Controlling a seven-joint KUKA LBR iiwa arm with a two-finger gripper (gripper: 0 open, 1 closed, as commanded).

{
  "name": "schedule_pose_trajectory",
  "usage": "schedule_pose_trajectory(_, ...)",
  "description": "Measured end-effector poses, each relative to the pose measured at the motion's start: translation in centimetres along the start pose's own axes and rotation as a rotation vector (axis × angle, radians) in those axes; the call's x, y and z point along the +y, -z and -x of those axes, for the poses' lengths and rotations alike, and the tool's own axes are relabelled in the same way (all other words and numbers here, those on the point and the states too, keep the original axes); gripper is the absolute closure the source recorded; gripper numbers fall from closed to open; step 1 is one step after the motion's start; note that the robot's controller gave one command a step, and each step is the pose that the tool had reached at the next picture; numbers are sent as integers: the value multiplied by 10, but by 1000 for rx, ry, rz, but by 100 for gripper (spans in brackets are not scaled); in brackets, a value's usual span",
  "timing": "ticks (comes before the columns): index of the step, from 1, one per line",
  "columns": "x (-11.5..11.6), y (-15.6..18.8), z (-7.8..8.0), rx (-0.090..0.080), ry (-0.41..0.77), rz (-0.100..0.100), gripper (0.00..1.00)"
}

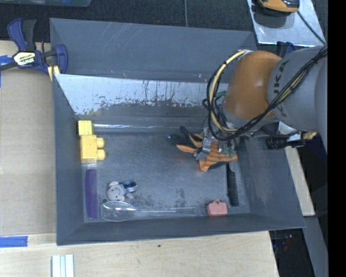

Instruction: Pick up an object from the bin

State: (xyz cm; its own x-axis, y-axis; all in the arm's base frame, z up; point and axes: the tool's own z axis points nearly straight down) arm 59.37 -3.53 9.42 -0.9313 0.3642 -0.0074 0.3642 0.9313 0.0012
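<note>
My tool point(212, 149) hangs low in the bin, directly over an orange, thin-armed plastic piece point(206, 165). I cannot tell how far it is open, or whether it grips anything. I judge the piece light, stiff and rather slick. The thicker middle where its arms meet looks the surest hold. A black stick point(232, 186) lies just beside the tool.

Yellow toy bricks point(90, 142) are sitting on the left, a purple stick point(90, 193) lying just below them. A clear spoon point(117, 211) is lying along the near edge, small white-and-blue bit point(120, 188) beside it. Pink block point(217, 208) and black stick point(232, 187) are sitting further right.
</note>
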Motion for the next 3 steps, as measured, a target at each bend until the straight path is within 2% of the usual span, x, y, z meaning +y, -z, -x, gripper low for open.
schedule_pose_trajectory(1, 1, 31, 4, -13, 1, 4, 100)
schedule_pose_trajectory(2, 1, 36, 5, -17, 2, 5, 100)
schedule_pose_trajectory(3, 0, 48, 3, -12, 3, 4, 100)
